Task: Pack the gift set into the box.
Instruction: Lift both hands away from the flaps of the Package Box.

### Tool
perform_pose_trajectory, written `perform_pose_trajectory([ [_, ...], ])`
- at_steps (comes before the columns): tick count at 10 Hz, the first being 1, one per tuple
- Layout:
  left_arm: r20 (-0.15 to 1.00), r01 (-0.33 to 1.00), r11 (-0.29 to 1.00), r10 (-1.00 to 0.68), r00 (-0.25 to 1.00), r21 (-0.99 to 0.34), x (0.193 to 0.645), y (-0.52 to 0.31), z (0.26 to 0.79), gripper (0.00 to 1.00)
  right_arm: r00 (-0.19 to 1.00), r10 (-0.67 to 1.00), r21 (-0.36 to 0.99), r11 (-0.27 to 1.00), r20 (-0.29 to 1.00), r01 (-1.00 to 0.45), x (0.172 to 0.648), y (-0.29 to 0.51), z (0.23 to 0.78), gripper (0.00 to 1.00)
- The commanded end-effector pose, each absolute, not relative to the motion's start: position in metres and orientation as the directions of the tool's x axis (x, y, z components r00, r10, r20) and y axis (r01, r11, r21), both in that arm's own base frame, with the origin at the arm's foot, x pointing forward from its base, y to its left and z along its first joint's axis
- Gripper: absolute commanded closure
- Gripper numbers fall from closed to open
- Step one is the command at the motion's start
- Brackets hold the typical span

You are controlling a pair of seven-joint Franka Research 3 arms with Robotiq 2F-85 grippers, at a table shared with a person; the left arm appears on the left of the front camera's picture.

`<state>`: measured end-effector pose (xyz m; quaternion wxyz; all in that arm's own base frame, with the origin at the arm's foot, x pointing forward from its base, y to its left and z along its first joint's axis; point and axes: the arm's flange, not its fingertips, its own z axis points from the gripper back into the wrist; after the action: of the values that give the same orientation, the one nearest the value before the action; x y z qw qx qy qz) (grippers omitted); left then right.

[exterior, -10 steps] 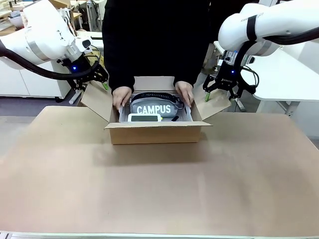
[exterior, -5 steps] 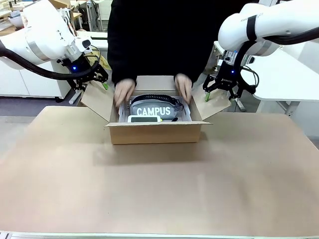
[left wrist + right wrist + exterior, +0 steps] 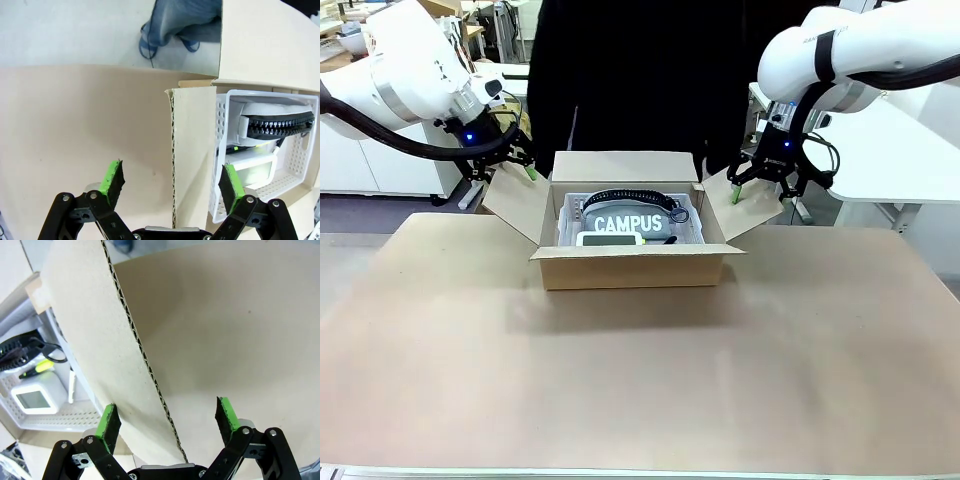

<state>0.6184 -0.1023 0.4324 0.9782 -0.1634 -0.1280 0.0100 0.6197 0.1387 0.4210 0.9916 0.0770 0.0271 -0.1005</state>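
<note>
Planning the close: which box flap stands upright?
The far flap stands upright behind the gift set; the left flap and right flap splay outward.

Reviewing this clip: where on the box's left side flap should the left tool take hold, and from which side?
Take the left side flap by its free outer edge, coming in edge-on from outside the box. The flap splays outward, and that thin corrugated edge sits between the open left tool's pads, one facing each side.
</note>
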Motion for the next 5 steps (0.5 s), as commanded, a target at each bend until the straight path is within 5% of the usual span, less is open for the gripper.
perform_pose_trajectory([
  [1, 0.244, 0.007, 0.950, 0.074, 0.967, -0.312, 0.6181, -0.1017, 0.4328, 0.00, 0.974, -0.217, 0.118, 0.968, -0.070, 0.224, 0.6198, 0.1385, 0.4227, 0.00],
  [5, 0.244, 0.007, 0.950, 0.074, 0.967, -0.312, 0.6181, -0.1017, 0.4328, 0.00, 0.974, -0.217, 0.118, 0.968, -0.070, 0.224, 0.6198, 0.1385, 0.4227, 0.00],
])
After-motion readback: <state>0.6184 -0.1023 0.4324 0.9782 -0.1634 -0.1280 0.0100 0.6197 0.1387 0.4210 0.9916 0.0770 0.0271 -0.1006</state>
